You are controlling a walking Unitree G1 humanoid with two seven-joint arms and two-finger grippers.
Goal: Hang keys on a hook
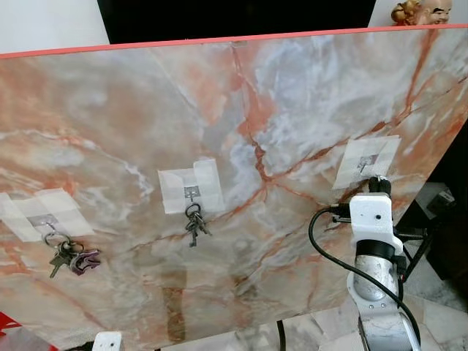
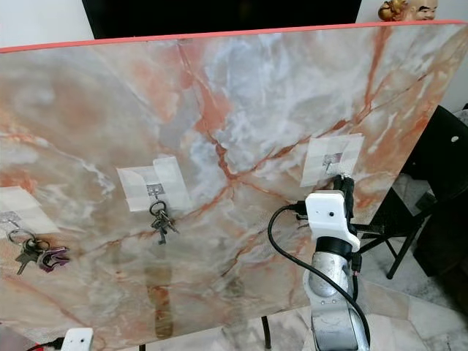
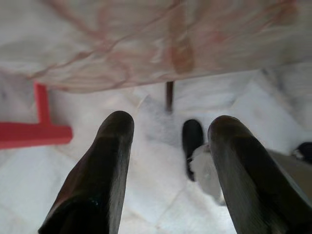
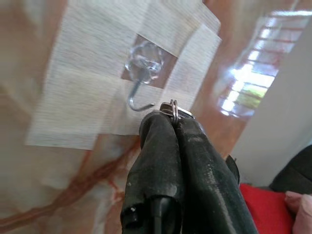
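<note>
A big marble-patterned board stands upright in front of the robot, glossy, veined in orange and grey, with a red strip along its top edge. Behind it sits a dark screen, and a small golden figurine shows above the board's right corner. The floor below is pale polished tile, with a red frame lying on it to the left.

Three small hooks are taped to the board with white fabric tape. The left hook carries a bunch of keys with a purple tag. The middle hook holds a smaller key bunch.

The right hook is a clear plastic pad with a bent wire, and nothing hangs on it. The right gripper is raised just below and beside it, its black ribbed fingers pressed together on a metal key ring, which sits close to the wire's tip without being over it. A black cable loops along the silver right arm.

The left gripper hangs low over the floor, fingers spread with nothing between them.
</note>
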